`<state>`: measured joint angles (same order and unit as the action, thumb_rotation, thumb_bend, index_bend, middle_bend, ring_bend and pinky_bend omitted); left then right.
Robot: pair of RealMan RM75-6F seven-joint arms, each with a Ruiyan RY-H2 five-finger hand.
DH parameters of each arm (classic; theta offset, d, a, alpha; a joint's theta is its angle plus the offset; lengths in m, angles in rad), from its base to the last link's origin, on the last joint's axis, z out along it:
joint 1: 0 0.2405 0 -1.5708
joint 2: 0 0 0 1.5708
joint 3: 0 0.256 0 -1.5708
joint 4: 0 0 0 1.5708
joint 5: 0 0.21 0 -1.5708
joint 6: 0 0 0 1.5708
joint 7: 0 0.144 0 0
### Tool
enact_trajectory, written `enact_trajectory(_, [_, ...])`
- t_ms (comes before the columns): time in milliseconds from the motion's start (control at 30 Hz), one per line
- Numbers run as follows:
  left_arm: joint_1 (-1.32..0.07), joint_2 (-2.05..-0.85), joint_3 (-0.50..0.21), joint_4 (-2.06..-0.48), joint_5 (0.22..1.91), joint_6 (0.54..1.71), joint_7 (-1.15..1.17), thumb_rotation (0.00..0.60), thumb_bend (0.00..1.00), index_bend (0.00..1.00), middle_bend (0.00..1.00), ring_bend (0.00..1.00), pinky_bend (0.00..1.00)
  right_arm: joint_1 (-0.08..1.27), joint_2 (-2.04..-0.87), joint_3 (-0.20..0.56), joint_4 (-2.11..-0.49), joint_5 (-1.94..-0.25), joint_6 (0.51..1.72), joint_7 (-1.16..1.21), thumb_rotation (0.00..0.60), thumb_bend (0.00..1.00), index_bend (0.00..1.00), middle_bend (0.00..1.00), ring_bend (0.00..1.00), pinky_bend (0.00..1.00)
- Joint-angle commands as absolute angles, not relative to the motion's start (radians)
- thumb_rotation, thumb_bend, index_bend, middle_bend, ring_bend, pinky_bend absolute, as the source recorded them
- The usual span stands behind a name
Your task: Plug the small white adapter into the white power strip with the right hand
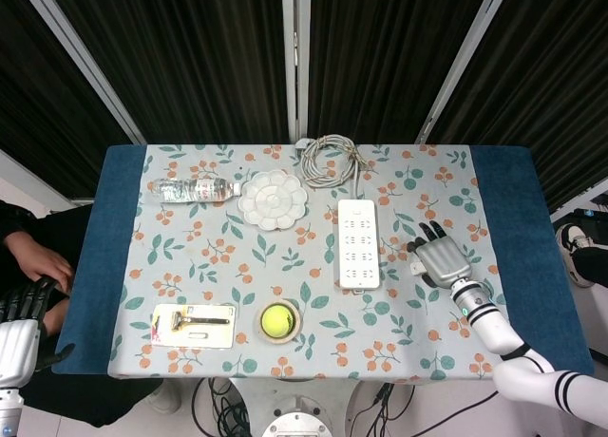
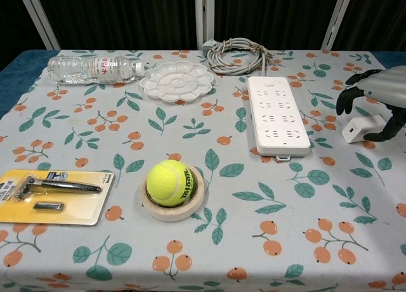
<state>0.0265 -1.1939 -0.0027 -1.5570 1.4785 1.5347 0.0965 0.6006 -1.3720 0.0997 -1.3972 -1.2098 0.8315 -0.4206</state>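
Note:
The small white adapter [image 2: 361, 128] [image 1: 416, 266] sits at the right of the table, just right of the white power strip [image 2: 276, 113] [image 1: 358, 242]. My right hand [image 2: 375, 94] [image 1: 441, 260] arches over the adapter. Its thumb hooks against the adapter's right end, with the fingers [image 2: 346, 99] spread above it, and the adapter rests on the cloth. A gap of cloth separates the adapter from the strip, whose sockets are all bare. My left hand [image 1: 19, 328] hangs off the table's left edge with fingers extended, holding nothing.
The strip's coiled cable [image 2: 236, 54] lies behind it. A white paint palette [image 2: 176, 80] and a water bottle [image 2: 95, 68] are at the back left. A tennis ball [image 2: 172, 183] on a ring and a packaged razor [image 2: 54, 194] lie at the front. A person's hand [image 1: 38, 261] shows at the far left.

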Motion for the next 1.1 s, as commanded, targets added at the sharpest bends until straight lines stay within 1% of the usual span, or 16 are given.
enact_trajectory(33, [0.028,-1.194,-0.003,-1.555,1.477,1.535,0.095,0.600,0.08,0.06,0.00,0.00,0.00,0.612,-1.369,0.095,-1.407,-1.194,0.823,-0.441,0.600,0.21,0.34,0.31,0.01,0.00])
enact_trajectory(400, [0.027,-1.198,-0.002,-1.552,1.477,1.531,0.092,0.600,0.08,0.06,0.00,0.00,0.00,0.651,-1.339,0.067,-1.443,-1.162,0.812,-0.560,0.600,0.22,0.43,0.39,0.07,0.00])
enact_trajectory(700, [0.030,-1.200,-0.003,-1.548,1.477,1.534,0.085,0.600,0.08,0.06,0.00,0.00,0.00,0.674,-1.338,0.049,-1.468,-1.117,0.814,-0.625,0.600,0.22,0.46,0.41,0.09,0.00])
enact_trajectory(800, [0.031,-1.202,-0.002,-1.546,1.476,1.534,0.083,0.600,0.08,0.06,0.00,0.00,0.00,0.677,-1.345,0.049,-1.468,-1.110,0.826,-0.630,0.600,0.23,0.51,0.43,0.12,0.00])
enact_trajectory(867, [0.032,-1.203,-0.002,-1.545,1.476,1.534,0.082,0.600,0.08,0.06,0.00,0.00,0.00,0.675,-1.350,0.052,-1.467,-1.110,0.837,-0.617,0.600,0.24,0.57,0.47,0.15,0.00])
enact_trajectory(933, [0.032,-1.204,-0.001,-1.544,1.475,1.534,0.081,0.600,0.08,0.06,0.00,0.00,0.00,0.671,-1.352,0.060,-1.470,-1.113,0.847,-0.584,0.600,0.25,0.60,0.49,0.18,0.00])
enact_trajectory(1100, [0.035,-1.202,-0.001,-1.545,1.476,1.537,0.081,0.600,0.08,0.06,0.00,0.00,0.00,0.638,-1.340,0.107,-1.492,-1.138,0.890,-0.388,0.600,0.25,0.63,0.52,0.21,0.00])
